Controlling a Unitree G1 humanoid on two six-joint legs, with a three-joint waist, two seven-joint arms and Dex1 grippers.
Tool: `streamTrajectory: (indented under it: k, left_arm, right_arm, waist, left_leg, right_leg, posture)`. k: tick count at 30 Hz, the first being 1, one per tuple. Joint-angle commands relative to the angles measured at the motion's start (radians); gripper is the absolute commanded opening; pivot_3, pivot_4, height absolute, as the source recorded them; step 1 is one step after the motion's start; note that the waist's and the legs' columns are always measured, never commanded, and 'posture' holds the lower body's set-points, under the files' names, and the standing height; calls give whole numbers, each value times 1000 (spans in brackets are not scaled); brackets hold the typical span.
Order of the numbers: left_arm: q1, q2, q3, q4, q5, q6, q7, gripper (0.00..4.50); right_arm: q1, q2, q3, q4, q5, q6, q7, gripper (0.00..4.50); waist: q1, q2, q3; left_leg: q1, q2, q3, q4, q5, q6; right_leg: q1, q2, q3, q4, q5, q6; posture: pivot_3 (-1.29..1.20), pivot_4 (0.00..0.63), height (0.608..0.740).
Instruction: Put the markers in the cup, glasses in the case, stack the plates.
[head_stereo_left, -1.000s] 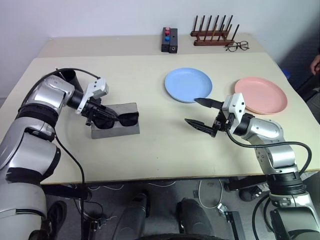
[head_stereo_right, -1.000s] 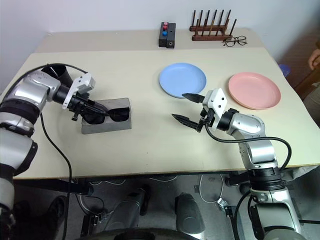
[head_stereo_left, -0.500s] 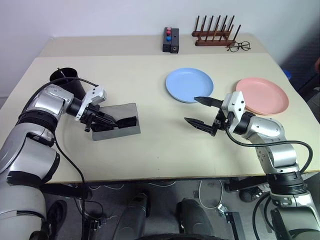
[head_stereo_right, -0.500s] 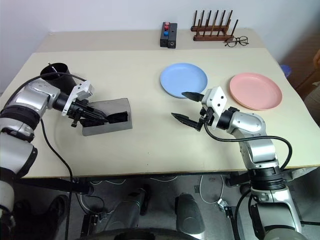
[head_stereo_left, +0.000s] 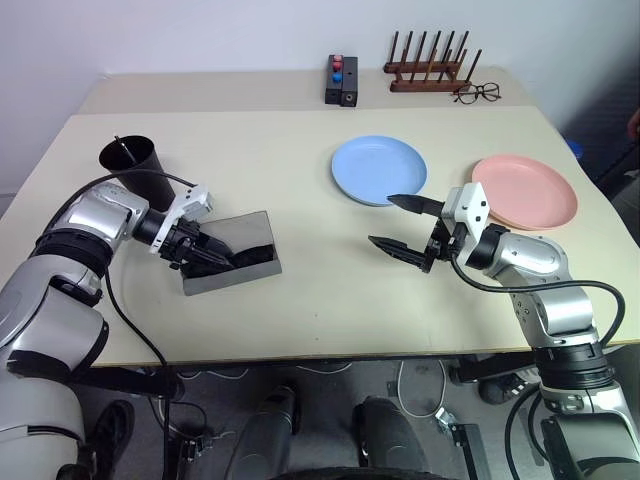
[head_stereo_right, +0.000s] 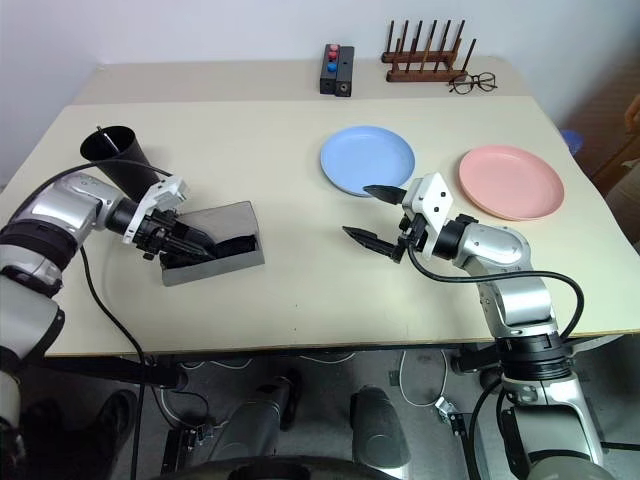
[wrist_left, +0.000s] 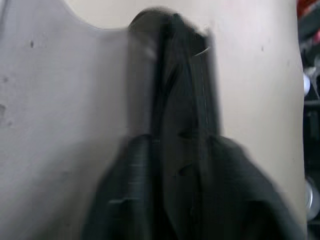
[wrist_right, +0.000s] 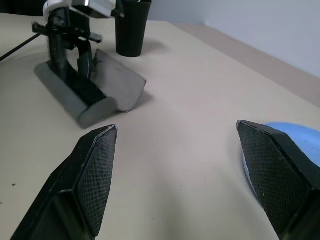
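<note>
Lowered since the earlier frame, the glasses (head_stereo_right: 228, 244) now lie in the open case (head_stereo_right: 205, 256) near the worktop's left edge; the left gripper (head_stereo_right: 178, 242), grip state unclear, could drag them out when withdrawing; right gripper (head_stereo_right: 372, 215) gapes empty.

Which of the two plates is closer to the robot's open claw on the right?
The light blue plate. One fingertip of the right gripper hangs just over its near rim, while the salmon pink plate lies farther out to the right, behind the wrist.
</note>
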Motion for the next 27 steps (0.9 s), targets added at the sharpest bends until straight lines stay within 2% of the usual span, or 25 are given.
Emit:
streamTrajectory:
  k: [1, 2, 13, 17, 21, 24, 27]
  left_arm:
    - [-7, 12, -3, -8, -25, -22, -5, 3937]
    - [-8, 11, -4, -6, -25, -24, -5, 4454]
    - [-47, -18, 70, 59, 7, -106, -5, 4454]
    - [-93, -41, 154, 84, 28, -148, -5, 4454]
    - [-141, -54, 249, 81, 30, -111, -5, 4454]
    - [-196, -69, 367, 80, 3, -46, -5, 3648]
    - [-221, -81, 453, 122, 67, -89, 37, 2161]
  right_arm:
    - [-17, -9, -10, -50, 4, -3, -4, 3898]
    - [-16, -9, -9, -50, 4, -3, -5, 3898]
    - [-21, 5, -3, -28, -7, -20, -7, 3898]
    - [-20, 6, 1, -28, -5, -23, 0, 3898]
    - [-23, 8, 3, -26, -5, -26, 2, 3898]
    - [-26, 11, 3, -17, -4, -29, 4, 3898]
    - [-29, 14, 5, -10, -6, -35, 5, 3898]
  waist:
    - [1, 0, 0]
    - [1, 0, 0]
    - [0, 0, 0]
    - [3, 0, 0]
    - [1, 0, 0]
    - [-1, 0, 0]
    - [-1, 0, 0]
  left_leg:
    - [0, 0, 0, 0, 0, 0]
    - [0, 0, 0, 0, 0, 0]
    - [0, 0, 0, 0, 0, 0]
    - [0, 0, 0, 0, 0, 0]
    - [0, 0, 0, 0, 0, 0]
    - [-1, 0, 0, 0, 0, 0]
    - [-1, 0, 0, 0, 0, 0]
  right_leg:
    - [0, 0, 0, 0, 0, 0]
    - [0, 0, 0, 0, 0, 0]
    - [-1, 0, 0, 0, 0, 0]
    - [-1, 0, -1, 0, 0, 0]
    - [-1, 0, -1, 0, 0, 0]
    - [-1, 0, -1, 0, 0, 0]
    - [-1, 0, -1, 0, 0, 0]
  posture:
    - [0, 150, 738]
    - [0, 150, 738]
    - [0, 150, 738]
    - [0, 150, 738]
    - [0, 150, 738]
    - [0, 150, 738]
    - [0, 150, 738]
